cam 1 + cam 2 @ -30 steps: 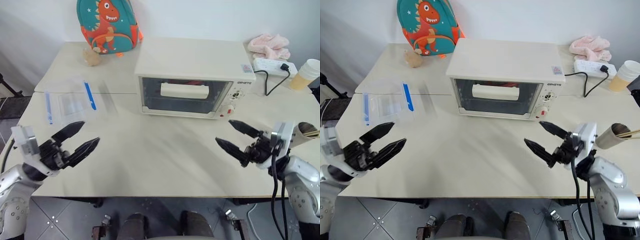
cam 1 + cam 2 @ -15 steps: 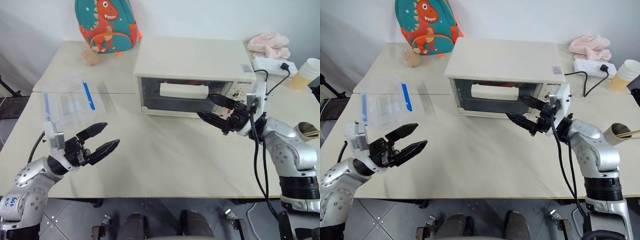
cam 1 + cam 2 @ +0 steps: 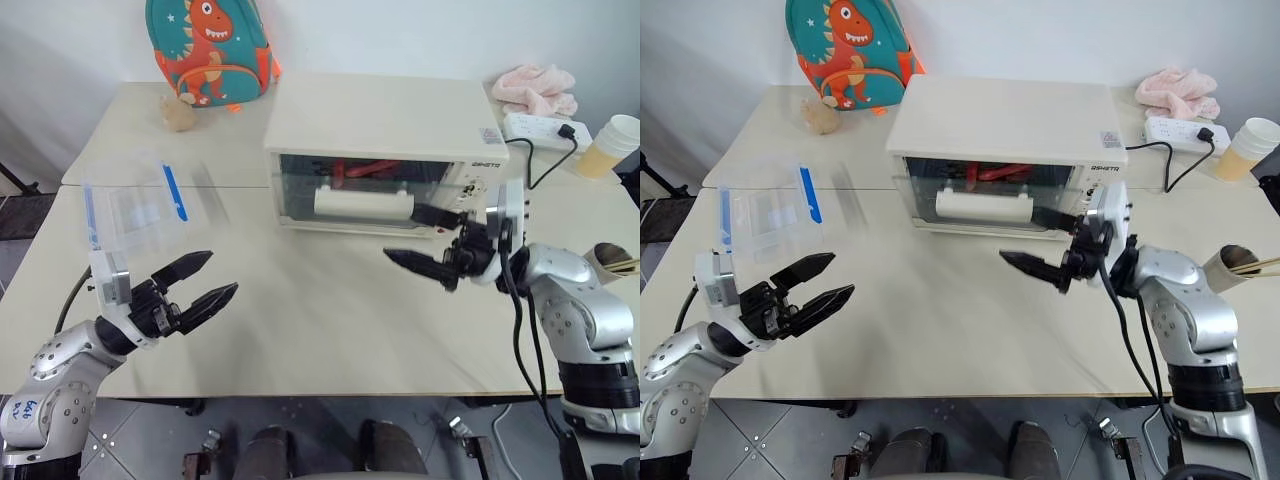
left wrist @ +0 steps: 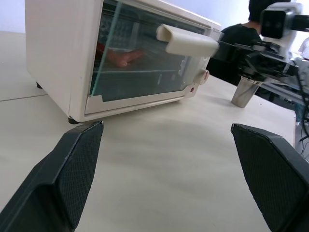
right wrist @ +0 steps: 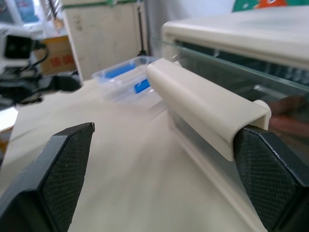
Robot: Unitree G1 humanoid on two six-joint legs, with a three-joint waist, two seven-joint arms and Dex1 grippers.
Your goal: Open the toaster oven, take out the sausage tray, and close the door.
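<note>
The cream-white toaster oven (image 3: 385, 120) stands at the middle back of the table. Its glass door (image 3: 350, 195) is tilted a little way open at the top, and the long bar handle (image 3: 362, 203) hangs forward. Red sausages (image 3: 365, 168) show through the gap; the sausage tray under them is hard to make out behind the glass. My right gripper (image 3: 426, 240) is open at the handle's right end, its upper finger (image 5: 270, 174) against the handle (image 5: 203, 104). My left gripper (image 3: 190, 285) hovers open over the table's front left, holding nothing.
A clear plastic box with blue clips (image 3: 140, 210) lies left of the oven. A dinosaur backpack (image 3: 208, 45) stands at the back left. A power strip (image 3: 545, 128), pink cloth (image 3: 535, 90) and paper cup (image 3: 612, 147) sit at the back right.
My right gripper swung from the front right up to the door handle, and the door, shut before, now tilts open with its handle lower. The left gripper moved a short way right, toward the table's middle.
</note>
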